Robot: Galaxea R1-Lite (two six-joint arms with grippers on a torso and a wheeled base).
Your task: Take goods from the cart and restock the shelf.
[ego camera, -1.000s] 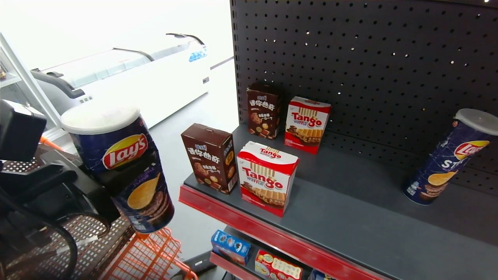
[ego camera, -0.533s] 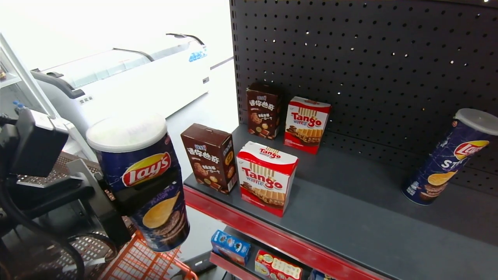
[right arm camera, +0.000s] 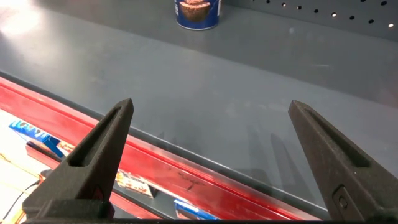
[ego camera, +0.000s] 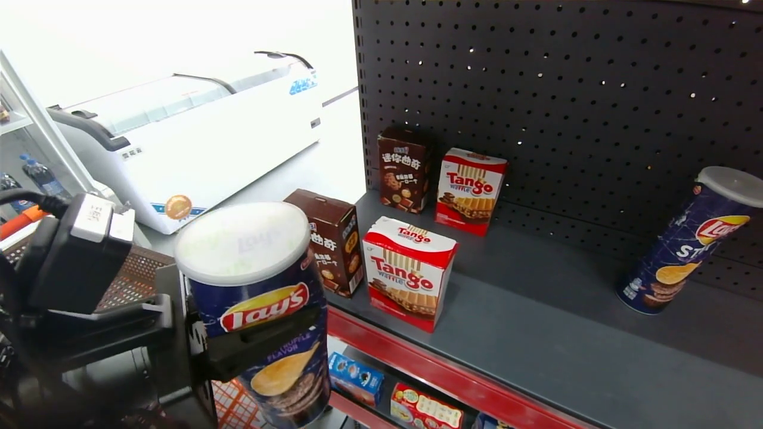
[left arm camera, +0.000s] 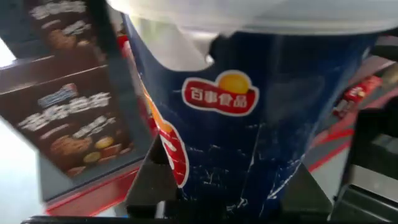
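My left gripper is shut on a dark blue chips can with a white lid, held upright just off the shelf's front left corner, in front of a brown cookie box. The left wrist view looks at the can from close up, with the brown box beside it. My right gripper is open, its two dark fingers spread over the grey shelf board. A second chips can stands in front of the pegboard at the shelf's right; its base lies ahead of the right gripper.
On the shelf stand a red-and-white wafer box, another wafer box and a second brown box behind. The shelf has a red front edge; goods sit on the lower shelf. An orange cart is lower left.
The left arm has carried the chips can right and toward the shelf's front left corner, so it now hides part of the front brown box.
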